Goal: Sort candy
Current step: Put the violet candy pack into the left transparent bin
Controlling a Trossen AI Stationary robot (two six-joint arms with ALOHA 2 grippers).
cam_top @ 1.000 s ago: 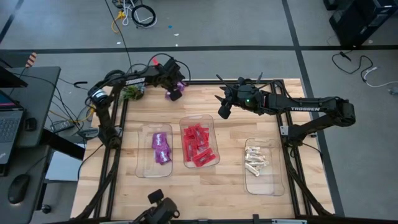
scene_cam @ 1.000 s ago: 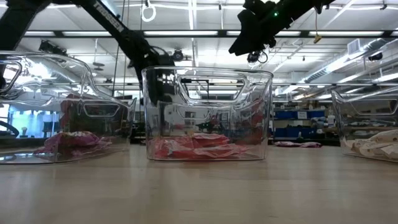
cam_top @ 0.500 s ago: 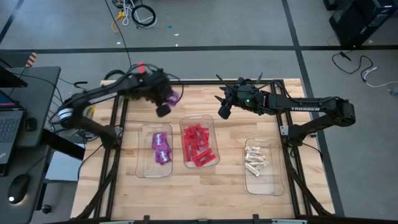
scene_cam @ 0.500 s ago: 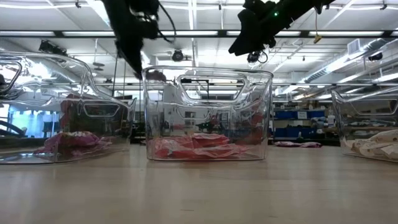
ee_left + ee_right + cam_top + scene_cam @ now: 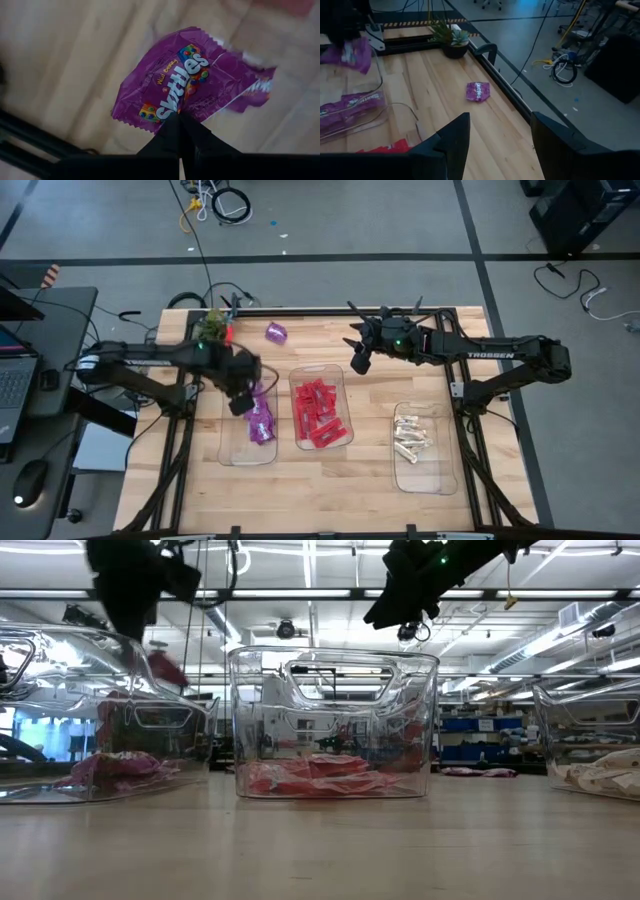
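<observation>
Left gripper (image 5: 243, 398) pinched on purple packet (image 5: 185, 82) above purple-candy bin (image 5: 228, 442), right gripper (image 5: 358, 359) part open, idle, another purple packet (image 5: 276, 333) on table between both grippers.

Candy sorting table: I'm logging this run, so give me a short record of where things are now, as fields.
left gripper: shut on a purple packet, above the purple bin
right gripper: open, empty, hanging above the table's far side
loose candy: one purple packet on the table
middle bin: red packets
right bin: cream pieces
</observation>
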